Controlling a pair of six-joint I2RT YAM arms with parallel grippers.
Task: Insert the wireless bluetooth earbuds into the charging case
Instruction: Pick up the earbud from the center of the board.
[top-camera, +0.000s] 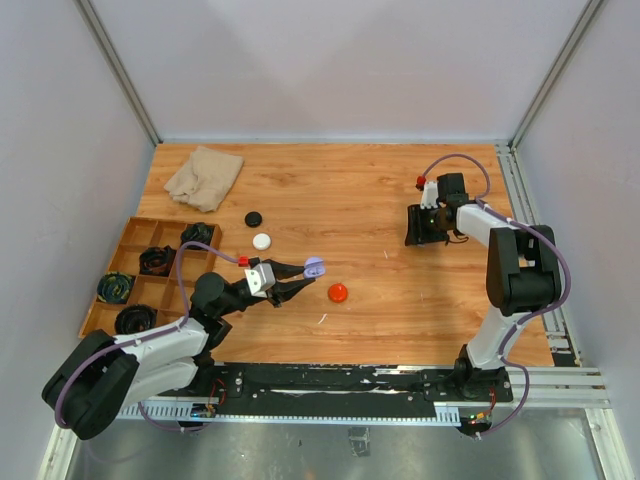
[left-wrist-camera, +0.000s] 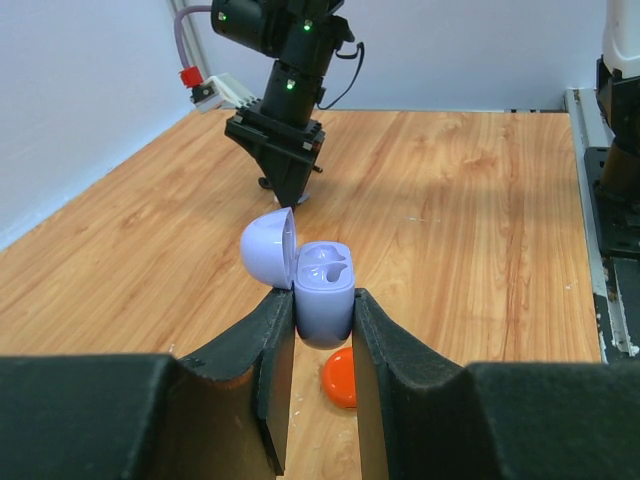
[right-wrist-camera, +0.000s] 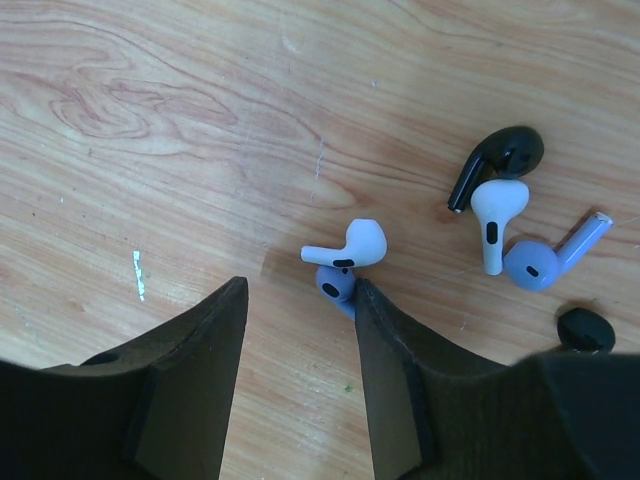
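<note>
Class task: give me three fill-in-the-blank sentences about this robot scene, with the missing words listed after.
1. The left end effector grips the lilac charging case, whose lid stands ____.
2. The right end effector hangs over loose ____ on the table.
3. The cloth lies near the table's far ____ corner.
Missing words: open; earbuds; left.

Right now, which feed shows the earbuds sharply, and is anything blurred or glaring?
Right wrist: earbuds sharp, soft shadows, its own fingers softer. Left wrist: lilac charging case crisp, slight sheen on the lid. Top external: even light, earbuds too small to tell.
</note>
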